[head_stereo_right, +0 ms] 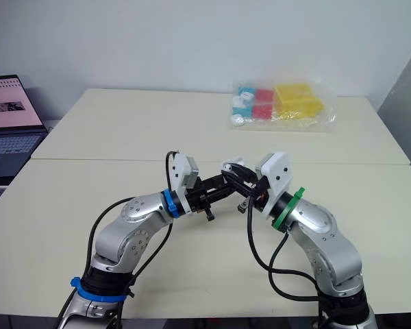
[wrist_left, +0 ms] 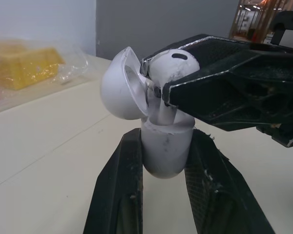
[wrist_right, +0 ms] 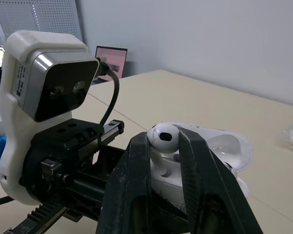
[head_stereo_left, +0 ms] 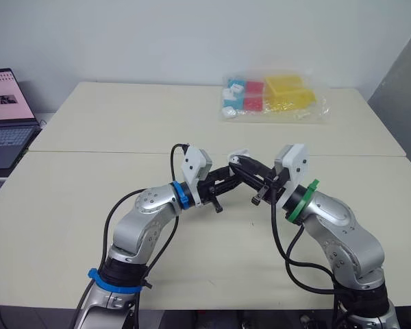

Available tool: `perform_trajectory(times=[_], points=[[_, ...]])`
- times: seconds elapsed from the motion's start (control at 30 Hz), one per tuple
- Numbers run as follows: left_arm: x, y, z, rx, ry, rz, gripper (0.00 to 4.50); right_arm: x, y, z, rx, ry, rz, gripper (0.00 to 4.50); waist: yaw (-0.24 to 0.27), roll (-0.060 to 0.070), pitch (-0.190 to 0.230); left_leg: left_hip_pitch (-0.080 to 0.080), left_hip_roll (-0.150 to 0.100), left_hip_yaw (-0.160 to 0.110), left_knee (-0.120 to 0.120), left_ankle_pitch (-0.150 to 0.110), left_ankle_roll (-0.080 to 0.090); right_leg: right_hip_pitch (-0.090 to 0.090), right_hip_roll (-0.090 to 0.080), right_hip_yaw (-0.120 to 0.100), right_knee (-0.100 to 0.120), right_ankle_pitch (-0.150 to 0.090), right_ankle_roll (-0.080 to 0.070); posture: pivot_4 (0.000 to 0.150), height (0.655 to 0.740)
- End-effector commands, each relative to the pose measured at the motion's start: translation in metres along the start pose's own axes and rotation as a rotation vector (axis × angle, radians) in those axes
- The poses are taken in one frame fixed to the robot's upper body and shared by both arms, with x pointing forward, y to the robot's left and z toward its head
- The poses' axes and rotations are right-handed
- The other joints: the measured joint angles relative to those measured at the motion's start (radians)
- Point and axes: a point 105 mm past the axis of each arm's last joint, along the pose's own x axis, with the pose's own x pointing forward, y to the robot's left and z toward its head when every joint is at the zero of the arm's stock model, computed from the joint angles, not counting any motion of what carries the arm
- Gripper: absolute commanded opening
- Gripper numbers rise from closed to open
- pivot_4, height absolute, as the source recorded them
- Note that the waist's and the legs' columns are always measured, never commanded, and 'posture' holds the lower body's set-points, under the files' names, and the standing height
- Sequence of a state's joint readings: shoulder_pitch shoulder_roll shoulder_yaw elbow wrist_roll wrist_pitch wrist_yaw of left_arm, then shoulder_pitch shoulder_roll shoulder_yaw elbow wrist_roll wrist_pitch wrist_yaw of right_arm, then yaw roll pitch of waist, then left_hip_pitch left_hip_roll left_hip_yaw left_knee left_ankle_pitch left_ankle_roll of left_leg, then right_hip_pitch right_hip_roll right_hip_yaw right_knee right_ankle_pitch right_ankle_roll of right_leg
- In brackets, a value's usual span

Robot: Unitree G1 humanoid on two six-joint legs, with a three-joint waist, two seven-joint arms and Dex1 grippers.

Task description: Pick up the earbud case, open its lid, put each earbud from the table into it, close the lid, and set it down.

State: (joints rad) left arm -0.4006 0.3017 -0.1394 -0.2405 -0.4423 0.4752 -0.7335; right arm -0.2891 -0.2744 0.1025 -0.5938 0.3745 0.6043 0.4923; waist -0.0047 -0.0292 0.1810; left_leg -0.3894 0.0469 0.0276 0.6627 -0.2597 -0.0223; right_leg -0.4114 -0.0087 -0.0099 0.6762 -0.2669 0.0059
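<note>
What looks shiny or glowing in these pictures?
Left wrist view: light glints on the earbud and the open lid. Left eye view: the laptop screen glows pink, and the bag shows bright glints.

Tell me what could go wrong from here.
1. The earbud, pinched in the right gripper, has its stem only partly in the earbud case; released off-line, it may jam or fall out.
2. The open lid sits close to the right gripper; a nudge could shut it.
3. The left gripper holds the case above the table; a hard push could dislodge it.
</note>
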Motion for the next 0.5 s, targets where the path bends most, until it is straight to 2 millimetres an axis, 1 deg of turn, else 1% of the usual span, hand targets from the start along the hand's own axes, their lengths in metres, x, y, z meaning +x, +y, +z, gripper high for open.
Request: perform_trajectory(times=[0.03, 0.17, 0.23, 0.37, 0.47, 0.5], points=[[0.0007, -0.0053, 0.0221, 0.054, -0.064, -0.022, 0.79, -0.0019, 0.0026, 0.0023, -0.015, -0.014, 0.003, 0.43, 0.000, 0.000, 0.000, 0.000, 0.000, 0.000, 0.000, 0.000, 0.000, 0.000, 0.000, 0.000, 0.000, 0.000, 0.000, 0.150, 0.7378], [0.0007, -0.0057, 0.0227, 0.056, -0.066, -0.021, 0.79, -0.0025, 0.0029, -0.0052, -0.002, 0.036, -0.004, 0.43, 0.000, 0.000, 0.000, 0.000, 0.000, 0.000, 0.000, 0.000, 0.000, 0.000, 0.000, 0.000, 0.000, 0.000, 0.000, 0.150, 0.7378], [0.0006, -0.0058, 0.0230, 0.056, -0.067, -0.021, 0.79, -0.0024, 0.0063, -0.0053, 0.028, 0.028, 0.017, 0.43, 0.000, 0.000, 0.000, 0.000, 0.000, 0.000, 0.000, 0.000, 0.000, 0.000, 0.000, 0.000, 0.000, 0.000, 0.000, 0.150, 0.7378], [-0.0001, -0.0069, 0.0231, 0.065, -0.065, -0.025, 0.79, -0.0021, 0.0068, -0.0058, 0.026, 0.036, 0.011, 0.43, 0.000, 0.000, 0.000, 0.000, 0.000, 0.000, 0.000, 0.000, 0.000, 0.000, 0.000, 0.000, 0.000, 0.000, 0.000, 0.150, 0.7378], [-0.0005, -0.0069, 0.0233, 0.070, -0.065, -0.025, 0.79, -0.0022, 0.0081, -0.0067, 0.024, 0.040, 0.016, 1.49, 0.000, 0.000, 0.000, 0.000, 0.000, 0.000, 0.000, 0.000, 0.000, 0.000, 0.000, 0.000, 0.000, 0.000, 0.000, 0.150, 0.7378], [-0.0007, -0.0068, 0.0232, 0.072, -0.064, -0.024, 0.79, -0.0023, 0.0080, -0.0069, 0.020, 0.043, 0.015, 1.68, 0.000, 0.000, 0.000, 0.000, 0.000, 0.000, 0.000, 0.000, 0.000, 0.000, 0.000, 0.000, 0.000, 0.000, 0.000, 0.150, 0.7378]])
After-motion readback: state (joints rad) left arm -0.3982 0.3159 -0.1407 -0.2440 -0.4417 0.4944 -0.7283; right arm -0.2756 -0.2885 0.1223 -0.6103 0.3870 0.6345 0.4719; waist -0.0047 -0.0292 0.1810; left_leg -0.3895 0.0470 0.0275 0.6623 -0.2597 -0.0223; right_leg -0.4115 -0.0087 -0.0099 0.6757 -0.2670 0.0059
